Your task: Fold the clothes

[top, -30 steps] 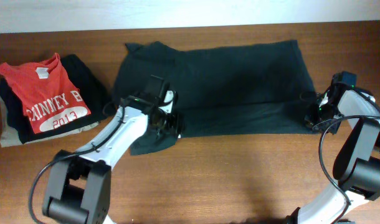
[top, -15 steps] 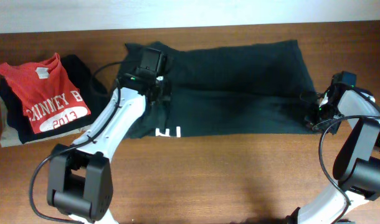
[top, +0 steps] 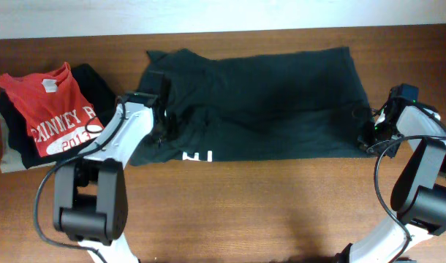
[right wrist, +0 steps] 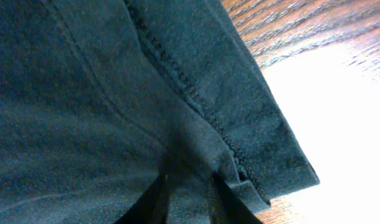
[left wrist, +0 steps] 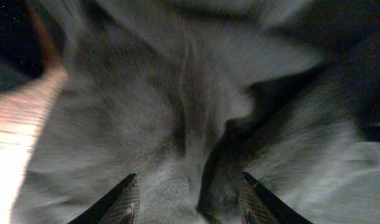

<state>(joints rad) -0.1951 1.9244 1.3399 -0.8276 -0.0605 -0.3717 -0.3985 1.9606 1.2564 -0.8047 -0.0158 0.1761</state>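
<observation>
- Under your left gripper (top: pixel 162 126): the dark T-shirt (top: pixel 267 95), rumpled into soft folds at this end.
- Left wrist cam is blurred, but both fingers (left wrist: pixel 124 202) stand clearly apart. Fabric lies below & ahead of them, and nothing looks pinched, so jaws parted, approx. mid-width.
- Just on the robot-base side of that gripper: white letters (top: pixel 197 155) peek out at the shirt's near edge.
- Further out to its left: a red T-shirt (top: pixel 55 109) w/ white print, on top of a stack of folded garments (top: pixel 99 88), dark & beige. The stack sits near the dark shirt's edge; can't tell if they touch.
- Your right gripper (top: pixel 369 139) is at the shirt's near corner on the opp. end. Jaws are narrow, not yet clamped on the fabric just inside the stitched hem (right wrist: pixel 196 106).
- Past the hem, right beside that gripper: bare wood table (right wrist: pixel 314 74).
- Between the two grippers the shirt lies spread mostly flat, long side running from one to the other.
</observation>
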